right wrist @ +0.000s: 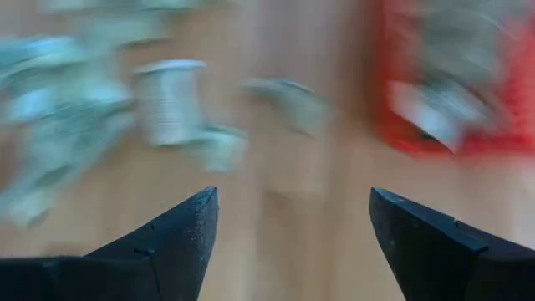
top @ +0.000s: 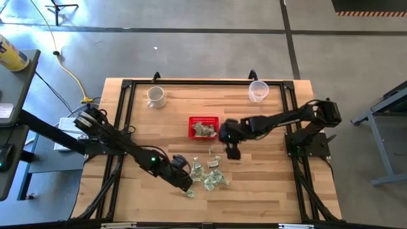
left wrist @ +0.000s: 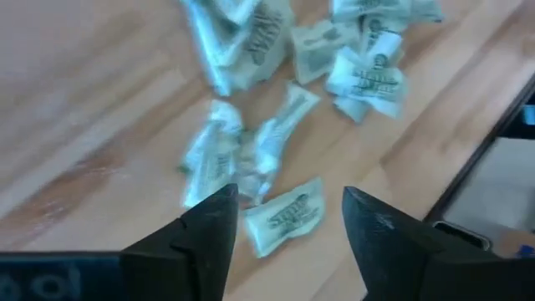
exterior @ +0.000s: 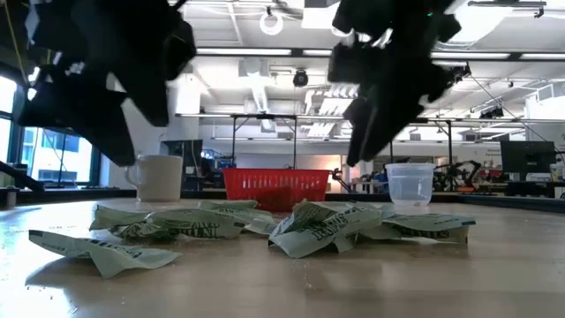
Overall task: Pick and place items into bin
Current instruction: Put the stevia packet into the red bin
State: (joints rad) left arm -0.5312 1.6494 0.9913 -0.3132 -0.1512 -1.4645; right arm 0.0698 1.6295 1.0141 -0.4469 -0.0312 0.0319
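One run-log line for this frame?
left claw: open over wrappers | right claw: open, empty, beside red basket | basket: some wrappers inside

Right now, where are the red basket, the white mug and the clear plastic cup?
Red basket (top: 192, 130): high view, on its left wall.
White mug (top: 156, 96): high view, on the middle of its body.
Clear plastic cup (top: 257, 91): high view, on its open top.

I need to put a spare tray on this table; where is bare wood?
Bare: between the white mug and clear cup, behind the red basket; also the near right corner. Crowded: the wrapper pile and both arms around the basket.
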